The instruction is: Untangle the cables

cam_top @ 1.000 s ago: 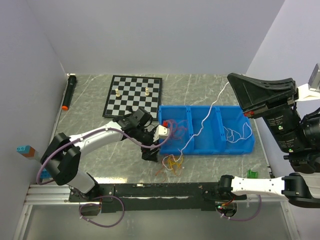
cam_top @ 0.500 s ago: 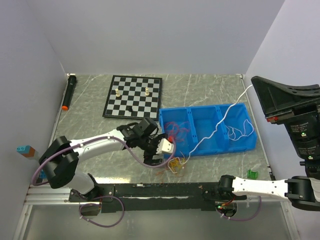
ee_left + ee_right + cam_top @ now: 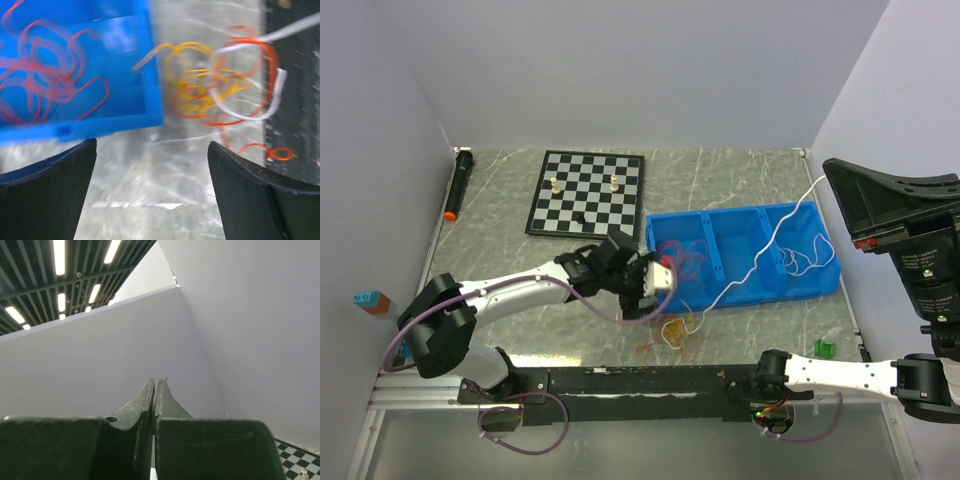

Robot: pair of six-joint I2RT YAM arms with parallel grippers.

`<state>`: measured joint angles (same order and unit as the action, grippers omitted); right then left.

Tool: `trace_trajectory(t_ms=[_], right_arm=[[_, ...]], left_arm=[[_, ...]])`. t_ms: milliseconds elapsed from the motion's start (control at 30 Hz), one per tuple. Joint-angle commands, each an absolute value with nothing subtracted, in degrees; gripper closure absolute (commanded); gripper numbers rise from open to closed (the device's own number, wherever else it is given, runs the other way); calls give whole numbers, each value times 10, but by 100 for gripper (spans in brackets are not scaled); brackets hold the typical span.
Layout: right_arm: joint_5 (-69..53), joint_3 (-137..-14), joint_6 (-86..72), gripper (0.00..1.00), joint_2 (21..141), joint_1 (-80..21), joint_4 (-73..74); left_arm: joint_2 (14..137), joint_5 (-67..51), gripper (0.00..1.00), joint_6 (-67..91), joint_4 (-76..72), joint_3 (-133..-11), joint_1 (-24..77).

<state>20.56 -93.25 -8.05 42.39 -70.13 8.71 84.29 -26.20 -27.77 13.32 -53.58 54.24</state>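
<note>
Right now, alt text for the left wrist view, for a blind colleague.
The left gripper, jaws wide open, faces the marbled table between a blue bin holding loose red cable and a tangle of yellow cable, orange cable and white cable outside it. The image is blurred.

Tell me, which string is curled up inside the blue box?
The red string, in the blue box, left end. The yellow string and orange string lie on the table outside; the white string crosses its rim.

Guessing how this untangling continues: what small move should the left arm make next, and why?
Probably shift the open left end effector onto the yellow-orange tangle and close, pinning it: the white cable runs out of that tangle up to the shut right end effector.
</note>
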Motion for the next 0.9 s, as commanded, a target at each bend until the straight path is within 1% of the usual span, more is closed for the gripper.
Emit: trace_trajectory(t_ms=[0,100,167,267,433,600,633,700,867], right_arm=[[189,-963,-80,100,441,-700,91],[180,-981,-83,100,450,-700,93],[172,-994,-85,100,458,-700,93],[162,-1005,-92,100,465,-700,87],[145,-1006,-113,100,475,-699,67],[119,-1027,-132,100,487,-700,57],[113,-1027,-136,100,486,-699,55],[105,-1027,-144,100,485,-700,49],[89,-1027,-156,100,485,-700,40]], left_arm=[[801,-268,6,-196,118,-551,472],[746,-362,6,-245,187,-529,474],[698,-367,2,-277,188,-490,505],[668,-344,1,-284,167,-455,561],[714,-363,1,-223,119,-473,596],[740,-319,1,-195,31,-461,608],[748,-308,3,-187,18,-461,608],[755,-294,3,-184,-11,-462,608],[774,-302,3,-171,-45,-467,611]])
